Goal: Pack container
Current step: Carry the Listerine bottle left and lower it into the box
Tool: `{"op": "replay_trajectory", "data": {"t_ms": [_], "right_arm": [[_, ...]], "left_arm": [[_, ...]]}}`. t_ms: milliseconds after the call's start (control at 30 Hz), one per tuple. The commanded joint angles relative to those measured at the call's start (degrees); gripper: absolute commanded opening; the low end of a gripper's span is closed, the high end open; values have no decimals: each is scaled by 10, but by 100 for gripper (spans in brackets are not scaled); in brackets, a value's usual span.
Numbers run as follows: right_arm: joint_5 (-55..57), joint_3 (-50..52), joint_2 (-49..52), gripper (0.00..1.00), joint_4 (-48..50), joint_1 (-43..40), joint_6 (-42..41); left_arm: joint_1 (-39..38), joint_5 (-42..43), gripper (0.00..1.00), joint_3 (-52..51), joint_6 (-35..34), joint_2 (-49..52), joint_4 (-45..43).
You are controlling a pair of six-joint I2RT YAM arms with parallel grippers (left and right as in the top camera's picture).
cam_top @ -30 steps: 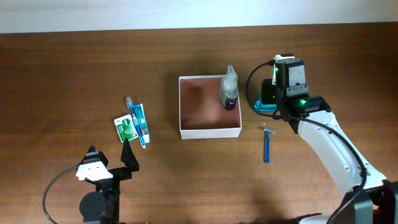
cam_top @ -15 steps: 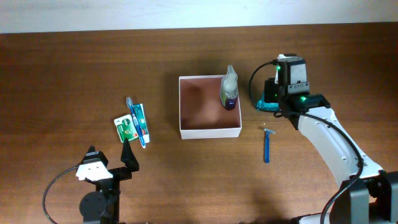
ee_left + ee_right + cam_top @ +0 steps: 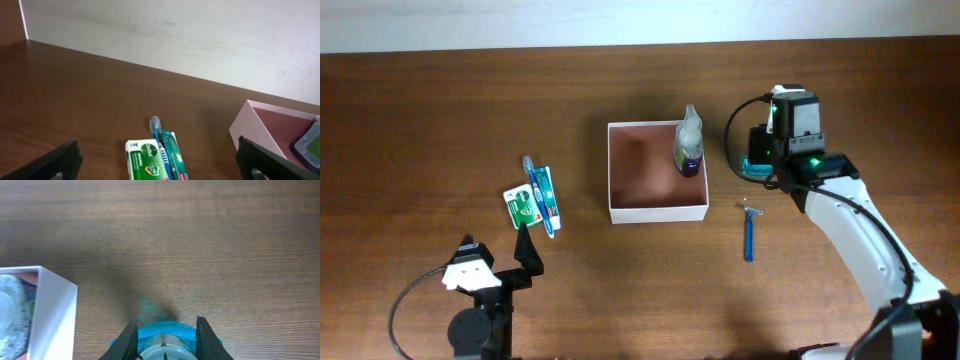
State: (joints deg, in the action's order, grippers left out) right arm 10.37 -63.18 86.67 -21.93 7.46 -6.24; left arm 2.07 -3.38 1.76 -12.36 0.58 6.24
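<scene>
The container [image 3: 658, 211], a square white box with a brownish-pink inside, stands mid-table and holds a clear bottle [image 3: 688, 143] in its far right corner. My right gripper [image 3: 758, 163] is just right of the container, shut on the teal mouthwash bottle [image 3: 752, 170]. In the right wrist view the fingers [image 3: 166, 337] clasp the mouthwash bottle [image 3: 165, 332], with the container's corner [image 3: 55, 310] at left. My left gripper [image 3: 525, 248] is open and empty, just short of a green soap pack [image 3: 522, 207], a toothbrush [image 3: 532, 185] and a toothpaste tube [image 3: 546, 195].
A blue razor [image 3: 749, 235] lies on the table right of the container's front corner. The left wrist view shows the soap pack [image 3: 145, 160], toothbrush [image 3: 156, 127], toothpaste tube [image 3: 172, 155], the container's wall [image 3: 252, 127] and a white back wall [image 3: 175, 35].
My right gripper has shifted slightly right and toward the far side with the mouthwash bottle. The left arm and the other things have not moved.
</scene>
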Motion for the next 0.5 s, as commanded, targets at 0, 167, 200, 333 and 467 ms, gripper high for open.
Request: {"op": "replay_trajectory", "data": {"t_ms": [0,167,200,333,467], "right_arm": [[7,-3,-82,19,-5,-4,5],[-14,-32,-181,21,-77,-3,5],[-28,-35,-195,22,-84,-3,5],[-104,-39,-236,24,-99,-3,4],[-158,-39,-243,24,-103,5,2]], "left_arm": [[3,0,99,-5,12,-2,-4],[3,0,99,-5,12,-2,-4],[3,0,99,-5,12,-2,-4],[3,0,99,-5,12,-2,-4],[3,0,99,-5,12,-2,-4]]}}
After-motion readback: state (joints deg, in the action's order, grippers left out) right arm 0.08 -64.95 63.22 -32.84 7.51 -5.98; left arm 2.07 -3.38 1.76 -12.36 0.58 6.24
